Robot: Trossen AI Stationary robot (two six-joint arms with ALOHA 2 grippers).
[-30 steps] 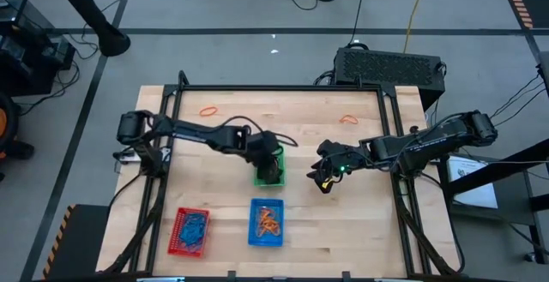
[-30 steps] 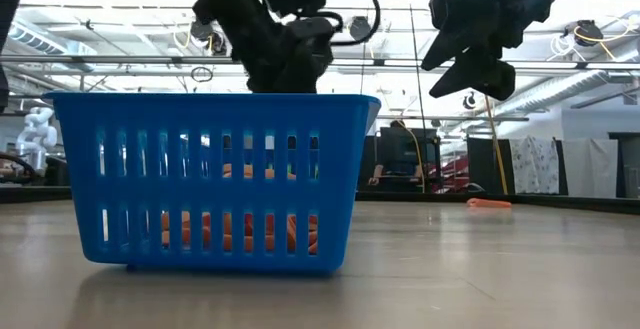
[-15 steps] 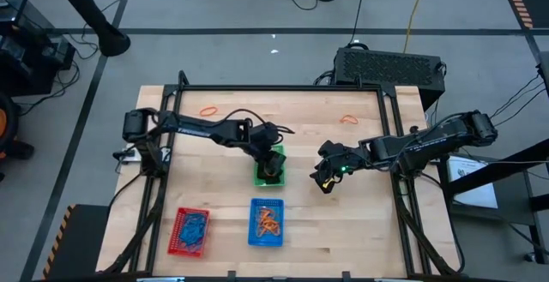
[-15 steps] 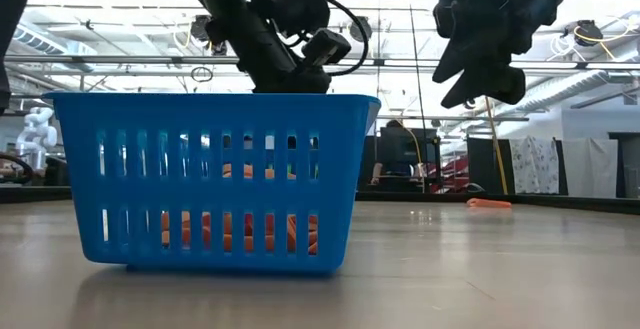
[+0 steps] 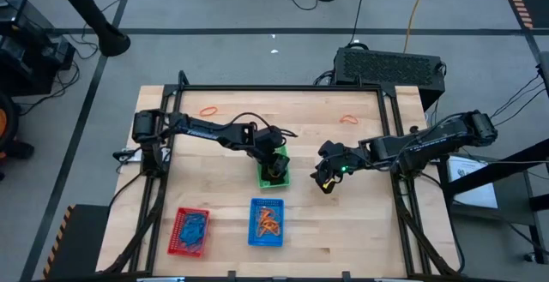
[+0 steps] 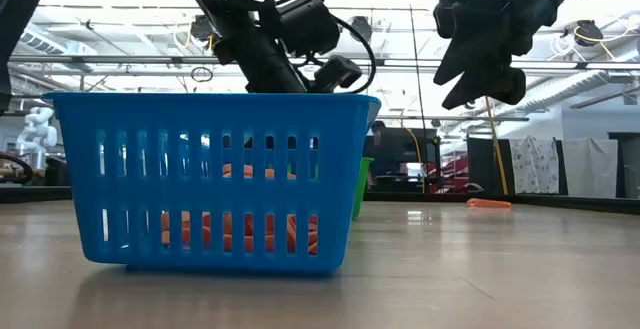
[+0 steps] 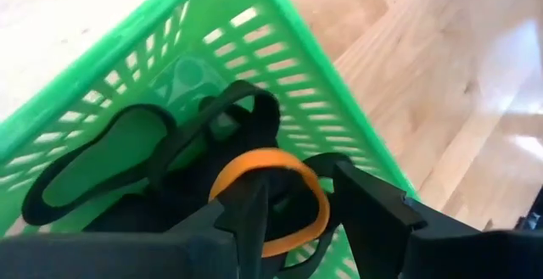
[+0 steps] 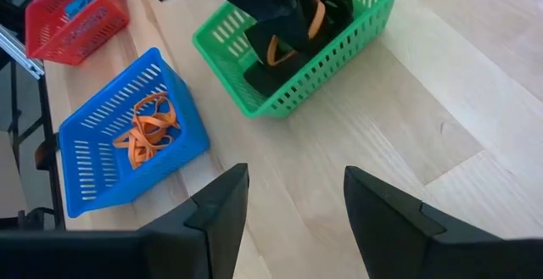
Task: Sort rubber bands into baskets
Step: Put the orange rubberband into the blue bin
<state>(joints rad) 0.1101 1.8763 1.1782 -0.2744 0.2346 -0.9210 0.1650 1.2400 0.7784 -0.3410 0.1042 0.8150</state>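
Though dipped into green basket (image 5: 279,181) with left gripper (image 7: 301,196) part-spread either side of orange rubber band (image 7: 254,162) atop black rubber bands (image 7: 254,109), has dragged that basket sideways. Looks mis-sorted; probably belongs in blue basket (image 5: 251,222) nearby. Holds right gripper (image 8: 294,175) spread, empty, right of green basket.

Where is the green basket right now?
In the high view the green basket sits near the table's middle, just beyond the blue basket, with the left pincer reaching into it and the right pincer hovering to its right.
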